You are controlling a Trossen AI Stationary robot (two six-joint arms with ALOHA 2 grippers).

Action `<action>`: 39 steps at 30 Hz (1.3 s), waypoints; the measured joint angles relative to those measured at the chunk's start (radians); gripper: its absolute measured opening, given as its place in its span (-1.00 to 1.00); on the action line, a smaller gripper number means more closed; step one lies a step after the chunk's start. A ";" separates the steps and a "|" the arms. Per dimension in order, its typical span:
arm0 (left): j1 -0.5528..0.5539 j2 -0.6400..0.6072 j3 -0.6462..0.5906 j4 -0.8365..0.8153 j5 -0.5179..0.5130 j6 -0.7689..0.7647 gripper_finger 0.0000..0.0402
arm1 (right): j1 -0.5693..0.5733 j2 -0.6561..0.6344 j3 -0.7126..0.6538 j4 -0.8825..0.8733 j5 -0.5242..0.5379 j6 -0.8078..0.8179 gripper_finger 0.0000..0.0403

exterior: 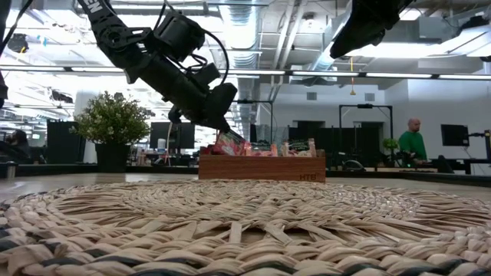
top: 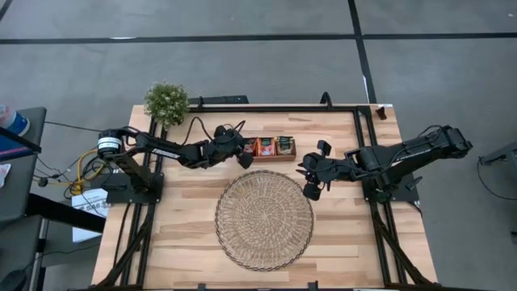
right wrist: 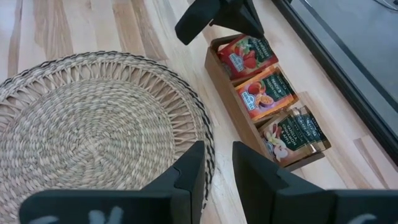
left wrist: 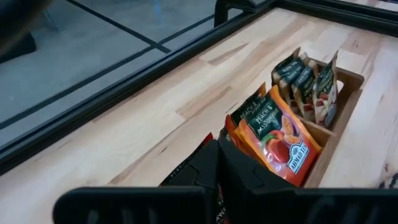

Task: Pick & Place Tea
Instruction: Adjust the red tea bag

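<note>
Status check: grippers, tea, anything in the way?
Left gripper shut, down at the tray's end compartment. Right gripper open, empty, waiting beside the mat. Tea sachets in tray. Nothing blocking.

Wooden table (top: 194, 242) seen from above, round woven mat (top: 264, 219) at centre, wooden tray (top: 271, 157) of tea sachets (top: 275, 146) behind it, left gripper (top: 243, 153) at tray's left end, right gripper (top: 311, 179) beside mat, potted plant (top: 166, 102) at back-left corner.

Even overhead light, soft shadows on tabletop (top: 194, 202); ceiling strips (exterior: 253, 73) glare in low view, woven mat (exterior: 245, 230) foreground perhaps slightly blurred.
</note>
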 joint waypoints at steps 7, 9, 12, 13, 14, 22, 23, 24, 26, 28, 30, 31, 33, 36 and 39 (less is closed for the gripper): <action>0.000 0.006 0.000 -0.009 0.005 0.029 -1.00 | 0.000 0.000 0.000 0.000 0.000 0.000 -0.63; 0.000 0.006 0.000 -0.016 0.001 0.036 -1.00 | 0.000 0.000 0.000 0.000 0.000 0.000 -0.63; 0.000 0.006 0.000 -0.032 0.001 0.036 -1.00 | 0.000 0.000 0.000 0.000 0.000 0.000 -0.63; 0.000 0.006 0.000 -0.035 0.001 0.038 -1.00 | 0.000 0.000 0.000 0.000 0.000 0.000 -0.63; 0.000 0.006 0.000 -0.039 0.001 0.042 -1.00 | 0.000 0.000 0.000 0.000 0.000 0.000 -0.63; 0.000 0.006 0.000 -0.062 -0.001 0.159 -1.00 | 0.000 0.000 0.000 0.000 0.000 0.000 -0.63; 0.000 0.006 0.000 -0.062 -0.001 0.176 -1.00 | 0.000 0.000 0.000 0.000 0.000 0.000 -0.63; 0.000 0.006 0.000 -0.062 -0.001 0.194 -1.00 | 0.000 0.000 0.000 0.000 0.000 0.000 -0.63; 0.000 0.006 0.000 -0.061 -0.001 0.224 -1.00 | 0.000 0.000 0.000 0.000 0.000 0.000 -0.63; 0.000 0.006 0.000 -0.053 -0.001 0.239 -1.00 | 0.000 0.000 0.000 0.000 0.000 0.000 -0.63; 0.000 0.006 0.000 -0.040 -0.006 0.240 -1.00 | 0.000 0.000 0.000 0.000 0.000 0.000 -0.63; 0.000 0.006 0.000 -0.032 -0.012 0.241 -1.00 | 0.000 0.000 0.000 0.000 0.000 0.000 -0.63; 0.000 0.006 0.000 -0.016 -0.033 0.242 -1.00 | 0.000 0.000 0.000 0.001 0.000 0.000 -0.63; 0.000 0.006 0.000 0.006 -0.042 0.247 -1.00 | 0.000 0.000 0.000 0.002 0.000 0.000 -0.63; -0.001 0.006 0.000 -0.001 -0.020 0.248 -1.00 | 0.000 0.000 0.000 0.007 0.000 0.000 -0.63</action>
